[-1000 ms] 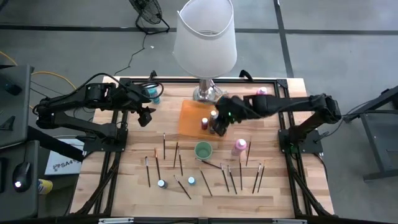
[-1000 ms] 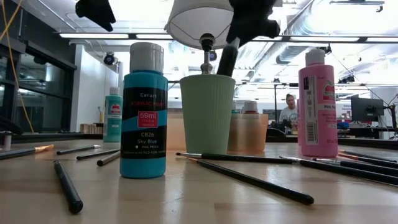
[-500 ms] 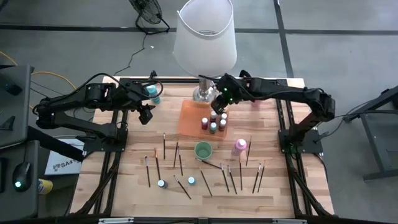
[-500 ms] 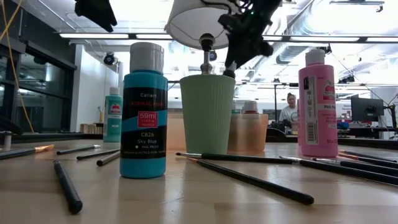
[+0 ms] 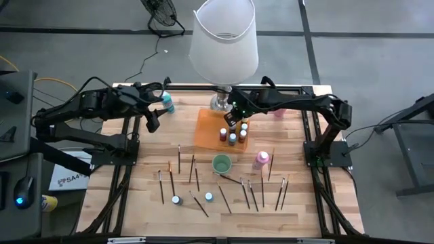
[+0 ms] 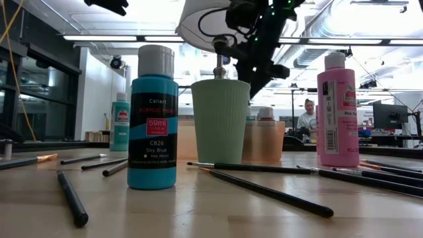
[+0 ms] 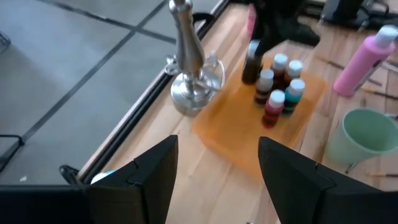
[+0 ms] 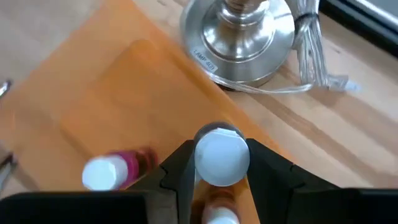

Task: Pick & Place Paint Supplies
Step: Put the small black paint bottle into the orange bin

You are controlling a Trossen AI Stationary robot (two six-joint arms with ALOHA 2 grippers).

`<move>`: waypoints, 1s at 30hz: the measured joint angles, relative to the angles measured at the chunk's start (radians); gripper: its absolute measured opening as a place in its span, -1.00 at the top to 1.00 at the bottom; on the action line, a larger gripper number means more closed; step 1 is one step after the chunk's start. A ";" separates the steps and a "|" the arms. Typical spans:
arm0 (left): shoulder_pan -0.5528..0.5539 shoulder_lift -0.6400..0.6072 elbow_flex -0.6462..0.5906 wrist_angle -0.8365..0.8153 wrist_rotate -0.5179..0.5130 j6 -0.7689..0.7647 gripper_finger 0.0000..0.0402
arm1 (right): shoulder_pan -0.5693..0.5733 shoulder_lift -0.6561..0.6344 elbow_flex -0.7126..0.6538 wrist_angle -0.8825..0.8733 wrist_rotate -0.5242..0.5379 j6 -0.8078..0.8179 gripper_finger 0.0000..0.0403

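Observation:
An orange tray lies in front of the lamp base and holds several small paint bottles. My right gripper hangs over the tray's far right corner, shut on a small dark bottle with a white cap. My left gripper is raised over the table's far left, open and holding nothing. Thin brushes lie flat on the near half of the table. Among them stand a green cup, a pink bottle and two small bottles. My right gripper pinches the bottle between its two fingers, just under the white cap. The fingers slant down at it from above. The dark body hangs upright below them at the tray's far corner. I cannot tell whether its base touches the tray.
The big lamp stands at the far edge, with its silver base and cord close behind the tray. A teal bottle stands at the far left. In the low view a blue bottle stands close to the camera.
My right gripper has carried the bottle from the tray's right side toward the lamp base and then sunk toward the tray's far corner, still shut on it. My left gripper has risen a little, staying open.

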 joint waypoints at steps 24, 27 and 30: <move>0.000 -0.030 0.000 -0.026 0.055 0.006 -0.07 | 0.000 0.086 0.000 -0.036 0.017 0.198 0.36; 0.000 -0.030 0.000 -0.026 0.055 0.019 -0.07 | 0.000 0.086 0.000 -0.036 0.017 0.198 0.31; 0.000 -0.030 0.000 -0.027 0.055 0.026 -0.07 | 0.000 0.086 0.000 -0.036 0.019 0.201 0.22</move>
